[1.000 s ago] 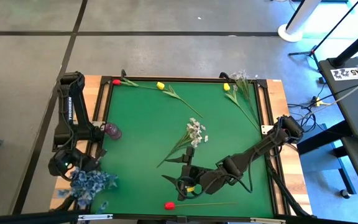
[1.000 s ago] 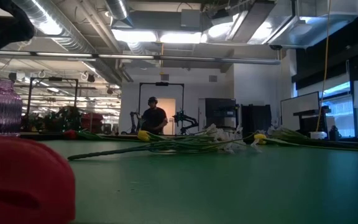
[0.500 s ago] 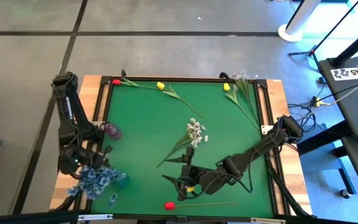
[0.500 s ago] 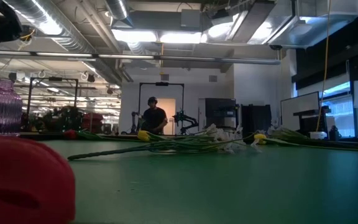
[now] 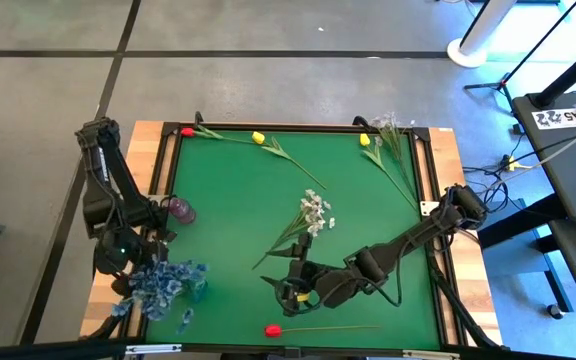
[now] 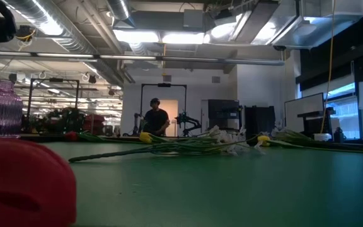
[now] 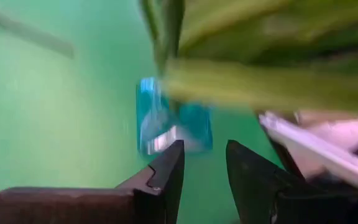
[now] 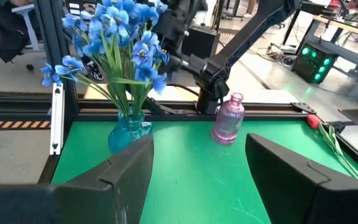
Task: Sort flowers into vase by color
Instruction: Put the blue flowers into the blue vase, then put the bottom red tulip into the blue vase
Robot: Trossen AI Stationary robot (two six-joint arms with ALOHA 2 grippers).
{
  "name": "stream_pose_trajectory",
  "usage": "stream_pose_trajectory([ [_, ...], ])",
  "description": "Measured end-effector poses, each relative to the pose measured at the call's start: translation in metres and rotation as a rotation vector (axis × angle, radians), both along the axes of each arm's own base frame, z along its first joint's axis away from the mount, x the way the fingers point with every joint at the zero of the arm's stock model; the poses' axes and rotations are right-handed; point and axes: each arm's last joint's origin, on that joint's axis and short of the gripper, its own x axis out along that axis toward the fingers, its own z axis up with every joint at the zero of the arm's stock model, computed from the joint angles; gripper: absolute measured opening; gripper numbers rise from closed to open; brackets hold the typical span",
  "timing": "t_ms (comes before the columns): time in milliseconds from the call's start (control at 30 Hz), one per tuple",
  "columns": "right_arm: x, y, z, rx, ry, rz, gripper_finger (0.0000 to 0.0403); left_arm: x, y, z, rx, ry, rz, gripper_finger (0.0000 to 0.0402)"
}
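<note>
Blurred left wrist view; dim low view.

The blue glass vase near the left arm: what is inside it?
The blue vase holds a bunch of blue flowers on green stems. Nothing else shows inside. From above, the blossoms cover its mouth.

Robotics lab: exposed ceiling ducts [image 6: 62,31], equipment racks [image 6: 222,116] (another robot arm [image 6: 188,120] behind)
</note>
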Motion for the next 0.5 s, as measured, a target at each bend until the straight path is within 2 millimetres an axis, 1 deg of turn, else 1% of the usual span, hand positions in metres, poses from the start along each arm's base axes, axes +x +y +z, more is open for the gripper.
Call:
stream_pose_trajectory([
  [67,0.0,0.0,-0.001,-0.002,0.014,0.007,0.0253,-0.003,0.006,0.006,0.014,0.073,0.048,0.0112],
  [133,-0.001,0.0,-0.004,0.007,0.039,0.026,0.0253,-0.006,0.013,0.014,0.037,0.106,0.093,0.0109],
  [200,-0.002,0.001,-0.008,0.021,0.083,0.079,0.0253,-0.007,0.019,0.023,0.067,0.071,0.122,0.0105],
  [300,0.0,0.006,-0.02,0.049,0.16,0.199,0.0253,-0.009,0.032,0.031,0.11,-0.015,0.157,0.0099],
  [400,0.006,0.014,-0.042,0.095,0.231,0.253,0.0253,-0.014,0.05,0.033,0.174,-0.093,0.22,0.0092],
  [500,0.011,0.021,-0.072,0.2,0.35,0.3,0.0253,-0.018,0.069,0.035,0.209,-0.162,0.307,0.0087],
])
